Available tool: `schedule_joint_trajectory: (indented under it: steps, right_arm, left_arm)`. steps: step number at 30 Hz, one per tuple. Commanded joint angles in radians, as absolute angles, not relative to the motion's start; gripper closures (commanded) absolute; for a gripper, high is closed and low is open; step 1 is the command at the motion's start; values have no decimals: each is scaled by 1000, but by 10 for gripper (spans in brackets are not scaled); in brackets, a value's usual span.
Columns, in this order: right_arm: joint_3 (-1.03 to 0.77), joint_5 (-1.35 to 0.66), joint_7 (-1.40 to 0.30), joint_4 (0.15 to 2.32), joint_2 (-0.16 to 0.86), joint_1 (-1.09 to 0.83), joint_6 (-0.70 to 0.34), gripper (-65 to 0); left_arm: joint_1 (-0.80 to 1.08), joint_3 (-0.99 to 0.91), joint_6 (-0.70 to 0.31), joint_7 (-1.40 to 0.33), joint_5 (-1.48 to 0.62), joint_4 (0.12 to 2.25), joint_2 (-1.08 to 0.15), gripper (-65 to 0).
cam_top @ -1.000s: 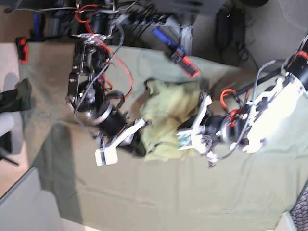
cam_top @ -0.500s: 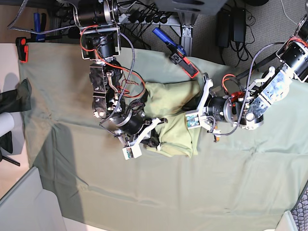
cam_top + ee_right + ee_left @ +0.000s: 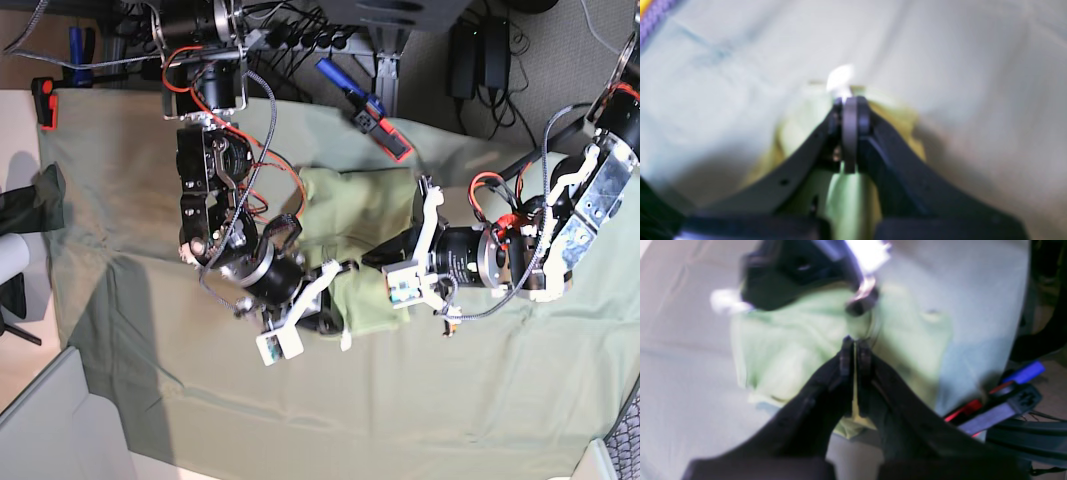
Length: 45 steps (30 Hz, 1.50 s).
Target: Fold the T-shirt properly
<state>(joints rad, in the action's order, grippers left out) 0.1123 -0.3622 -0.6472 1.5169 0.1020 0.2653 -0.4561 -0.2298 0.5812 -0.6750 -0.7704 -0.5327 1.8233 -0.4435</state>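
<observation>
Both grippers are clenched over the work: the left gripper (image 3: pixel 855 341) has its 2 fingers pressed together above the T-shirt (image 3: pixel 365 215), and the right gripper (image 3: pixel 849 100) is likewise closed, its tips at the shirt's near edge. Whether either one pinches or touches fabric, I cannot tell. The T-shirt lies rumpled in a compact bundle at the middle of the grey-green tablecloth (image 3: pixel 350 415), between the 2 arms and partly hidden by them in the base view. Its far part spreads out beyond the grippers, and its near edge shows between them. A small white piece (image 3: pixel 840 78) stands out at that near edge, just beyond the right gripper's tips; it is too blurred to name. Past the shirt's far edge, a blue and red clamp (image 3: pixel 368 112) sits at the tablecloth's far border. A similar black and red clamp (image 3: pixel 46 104) sits at the far left corner.
</observation>
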Motion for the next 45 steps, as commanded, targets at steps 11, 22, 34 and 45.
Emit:
schedule_joint_trajectory:
  steps: [11,22,34,45]
  right_arm:
    - [111,-429,-722,1590,102,131,-479,0]
    - [111,-260,-551,1417,102,28,-478,0]
    - [111,-263,-575,1606,105,38,-478,0]
    - [54,-371,-667,1872,107,-41,-479,0]
  left_arm:
    - [-123,572,-698,-746,-542,1838,-449,-18]
    - [-83,568,-698,-594,-398,1622,-395,-18]
    - [-83,467,-698,-759,-547,1754,-408,-18]
    - [75,326,-698,-794,-566,1965,-524,-18]
